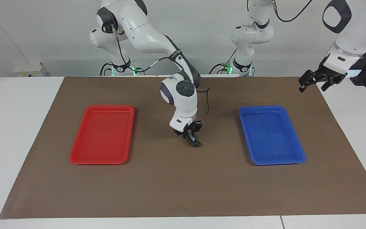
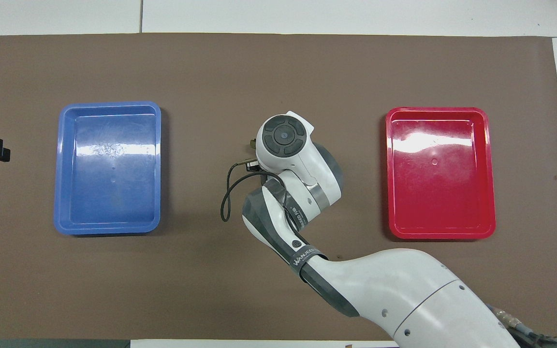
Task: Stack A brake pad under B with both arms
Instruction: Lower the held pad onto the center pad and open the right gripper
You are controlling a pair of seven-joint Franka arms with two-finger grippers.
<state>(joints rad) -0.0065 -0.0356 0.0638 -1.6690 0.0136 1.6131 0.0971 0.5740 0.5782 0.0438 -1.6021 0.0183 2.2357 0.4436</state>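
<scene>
My right gripper [image 1: 190,135] is over the middle of the brown mat, between the two trays, pointing down. Its fingers are closed on a dark curved piece with a small white mark, which I take for B [image 1: 194,142]. The piece hangs tilted, with its lower end at or just above the mat. The short grey A brake pad does not show on its own in either view. In the overhead view the right arm's wrist [image 2: 284,137] covers the gripper and the piece. My left gripper [image 1: 317,82] is open and empty, raised over the mat's edge at the left arm's end, where it waits.
A red tray [image 1: 103,135] lies on the mat toward the right arm's end and a blue tray [image 1: 271,135] toward the left arm's end; I see nothing in either. A black cable [image 2: 226,193] loops from the right wrist.
</scene>
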